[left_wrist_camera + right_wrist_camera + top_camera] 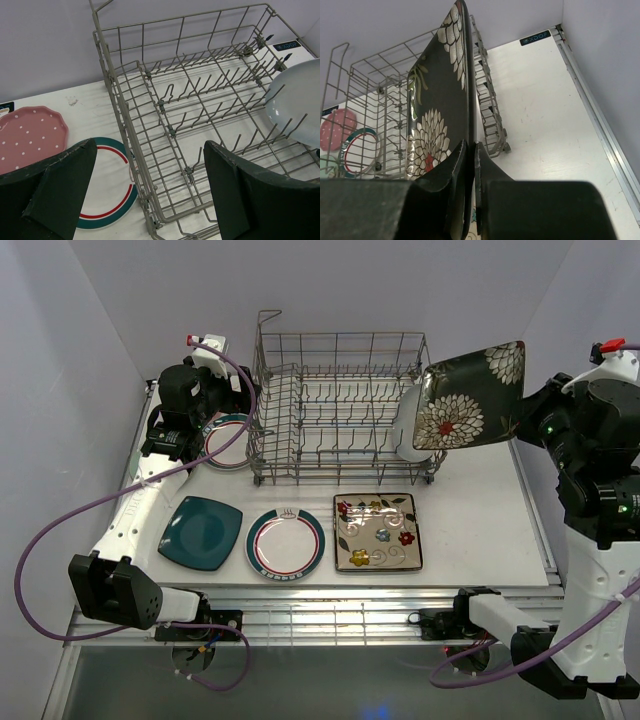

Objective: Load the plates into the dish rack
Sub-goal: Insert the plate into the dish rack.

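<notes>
Our right gripper [471, 150] is clamped on the right edge of the dark floral square plate [437, 100], holding it nearly on edge and clear of the table [480, 510]. Just to that gripper's left is the right end of the dish rack [345, 370], where 1 white oval plate [295, 100] already stands among the tines.

Our left gripper [149, 150] has its jaws spread wide with nothing between them. It hangs over the rack's left wall. 1 round teal-and-red-rimmed plate [112, 185] lies flat on the table below its left finger, and the pink dotted plate [27, 137] lies further left.

Nearer the arm bases than either gripper, 3 plates lie flat in a row: the teal square plate [200, 532], a second rimmed round plate [286, 542] and a pale floral square plate [378, 532].
</notes>
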{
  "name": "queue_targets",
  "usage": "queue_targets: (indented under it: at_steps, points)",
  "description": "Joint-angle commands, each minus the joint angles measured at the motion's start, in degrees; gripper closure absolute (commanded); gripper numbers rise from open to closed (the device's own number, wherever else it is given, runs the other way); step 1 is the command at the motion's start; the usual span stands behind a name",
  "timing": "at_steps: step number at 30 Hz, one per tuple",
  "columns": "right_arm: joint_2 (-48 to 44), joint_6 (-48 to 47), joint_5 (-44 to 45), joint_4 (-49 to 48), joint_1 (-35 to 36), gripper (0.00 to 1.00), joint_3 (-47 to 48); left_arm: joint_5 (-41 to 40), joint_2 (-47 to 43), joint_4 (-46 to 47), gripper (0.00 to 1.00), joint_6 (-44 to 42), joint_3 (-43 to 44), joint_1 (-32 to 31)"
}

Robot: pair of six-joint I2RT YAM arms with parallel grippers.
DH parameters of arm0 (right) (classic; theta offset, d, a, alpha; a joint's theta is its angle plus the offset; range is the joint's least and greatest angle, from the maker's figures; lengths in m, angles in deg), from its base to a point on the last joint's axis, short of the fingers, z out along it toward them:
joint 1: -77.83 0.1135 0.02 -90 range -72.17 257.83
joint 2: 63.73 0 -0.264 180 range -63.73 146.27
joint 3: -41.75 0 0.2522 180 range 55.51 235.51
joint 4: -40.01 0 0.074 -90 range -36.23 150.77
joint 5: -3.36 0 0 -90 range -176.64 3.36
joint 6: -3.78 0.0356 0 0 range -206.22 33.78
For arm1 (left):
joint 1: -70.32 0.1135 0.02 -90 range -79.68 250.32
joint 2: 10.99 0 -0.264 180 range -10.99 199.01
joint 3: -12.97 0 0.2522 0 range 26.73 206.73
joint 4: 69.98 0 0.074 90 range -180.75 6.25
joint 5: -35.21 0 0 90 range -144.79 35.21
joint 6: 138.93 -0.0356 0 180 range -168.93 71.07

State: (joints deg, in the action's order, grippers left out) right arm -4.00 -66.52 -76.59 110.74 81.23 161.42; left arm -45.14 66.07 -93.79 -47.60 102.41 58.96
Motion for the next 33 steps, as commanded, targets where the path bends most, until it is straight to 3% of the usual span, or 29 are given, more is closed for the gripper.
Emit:
queue_targets:
  at_steps: [1, 18, 33]
  points:
    - [0.3, 2.88, -4.06, -13.37, 0.03, 0.92, 4.92, 0.02, -0.86, 0.11, 0.02, -0.18, 0.52, 0.28]
    - [11.46, 3.32, -9.25, -19.35, 1.08, 0.92, 12.21, -0.25, -0.15, 0.29, 0.02, -0.27, 0.61, 0.28]
    - [24.03, -0.37, -6.27, -23.66, 8.99, 0.92, 22.58, -0.86, 0.11, 0.9, 0.02, -0.62, 0.08, 0.28]
